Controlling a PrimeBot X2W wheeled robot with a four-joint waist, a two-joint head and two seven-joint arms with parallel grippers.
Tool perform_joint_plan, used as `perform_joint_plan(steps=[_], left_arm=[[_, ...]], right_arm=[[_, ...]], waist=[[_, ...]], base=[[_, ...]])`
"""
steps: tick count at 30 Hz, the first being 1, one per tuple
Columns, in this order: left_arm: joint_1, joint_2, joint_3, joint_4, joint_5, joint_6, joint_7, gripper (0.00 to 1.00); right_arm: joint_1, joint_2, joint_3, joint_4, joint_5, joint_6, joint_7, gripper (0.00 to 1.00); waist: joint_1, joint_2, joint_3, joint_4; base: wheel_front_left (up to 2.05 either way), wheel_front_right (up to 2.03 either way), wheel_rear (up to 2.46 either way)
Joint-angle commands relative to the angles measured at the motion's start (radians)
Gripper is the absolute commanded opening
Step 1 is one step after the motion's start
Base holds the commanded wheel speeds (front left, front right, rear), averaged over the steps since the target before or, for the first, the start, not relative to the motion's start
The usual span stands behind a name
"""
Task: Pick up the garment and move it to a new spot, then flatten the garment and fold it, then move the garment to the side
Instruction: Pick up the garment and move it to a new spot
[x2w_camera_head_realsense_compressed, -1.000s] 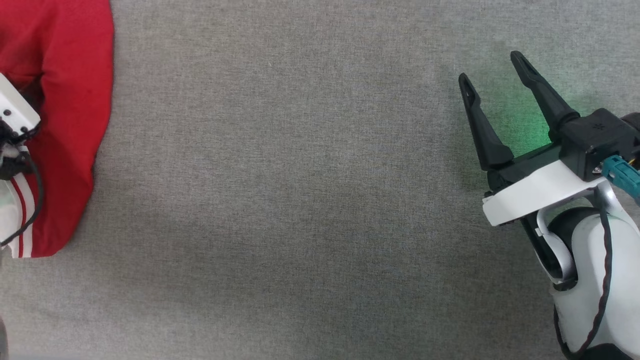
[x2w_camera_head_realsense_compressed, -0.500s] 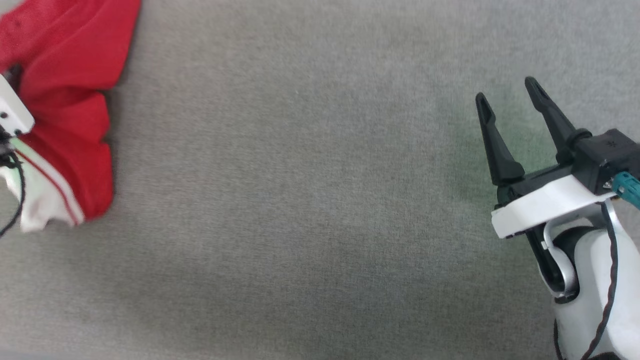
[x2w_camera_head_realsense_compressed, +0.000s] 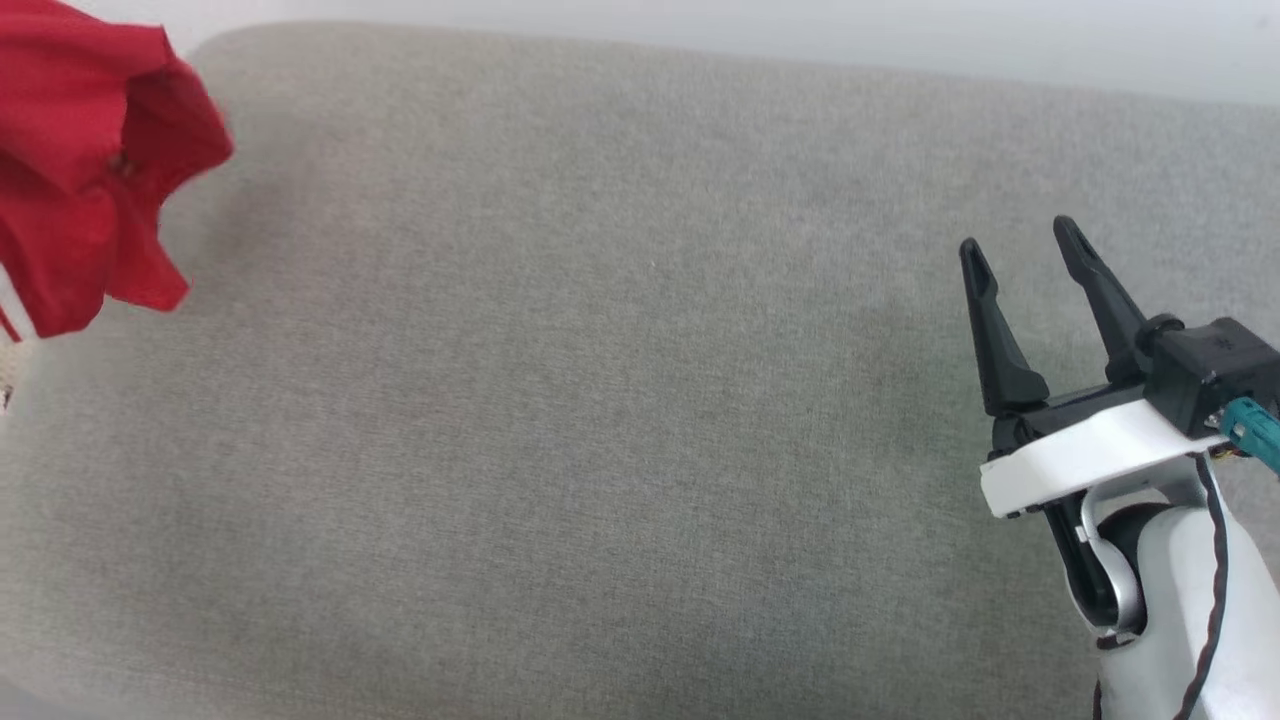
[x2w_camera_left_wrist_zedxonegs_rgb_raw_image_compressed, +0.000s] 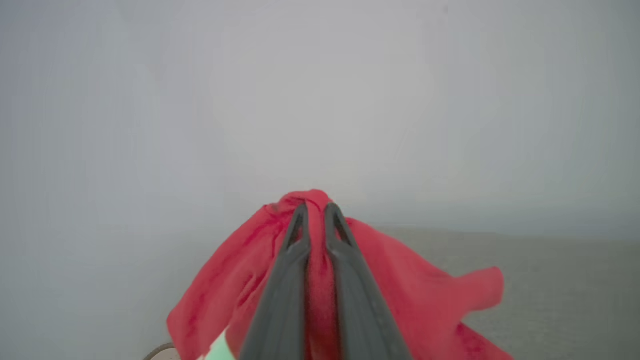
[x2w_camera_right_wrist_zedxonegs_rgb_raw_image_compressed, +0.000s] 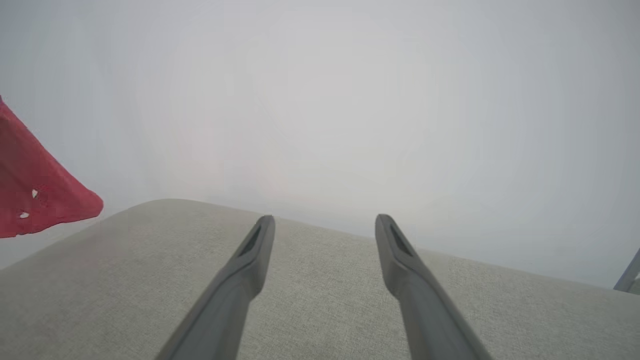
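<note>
Red garment (x2w_camera_left_wrist_zedxonegs_rgb_raw_image_compressed: 415, 300) hangs bunched, clamped in left gripper (x2w_camera_left_wrist_zedxonegs_rgb_raw_image_compressed: 314, 211); right gripper (x2w_camera_head_realsense_compressed: 1015, 240) spread apart.

Soft, matt red cloth garment (x2w_camera_head_realsense_compressed: 90, 150), upper left. Matt, coarse-woven grey fabric pad (x2w_camera_head_realsense_compressed: 600, 400). Matt plastic long dark fingers (x2w_camera_head_realsense_compressed: 995, 340). Smooth, slightly glossy white forearm shell (x2w_camera_head_realsense_compressed: 1170, 600).
</note>
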Motion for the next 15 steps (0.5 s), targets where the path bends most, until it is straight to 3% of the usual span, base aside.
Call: perform_joint_plan(steps=[1, 8, 15], left_arm=[[-0.014, 0.018, -0.003, -0.046, 0.008, -0.002, 0.017, 0.00], [0.024, 0.048, -0.019, -0.217, -0.008, 0.018, 0.117, 0.00], [0.097, 0.087, -0.023, -0.478, -0.052, 0.078, 0.251, 0.00]], right_arm=[[0.012, 0.007, -0.006, 0.002, 0.009, 0.000, -0.009, 1.00], [0.036, 0.019, -0.035, -0.007, 0.014, 0.000, -0.022, 1.00], [0.062, 0.034, -0.091, -0.020, 0.010, 0.000, -0.038, 1.00]], waist=[[0.0000, 0.0000, -0.031, 0.008], [0.0000, 0.0000, -0.066, -0.002], [0.0000, 0.0000, -0.095, -0.072]], base=[[0.00, 0.00, 0.00], [0.00, 0.00, 0.00], [0.00, 0.00, 0.00]])
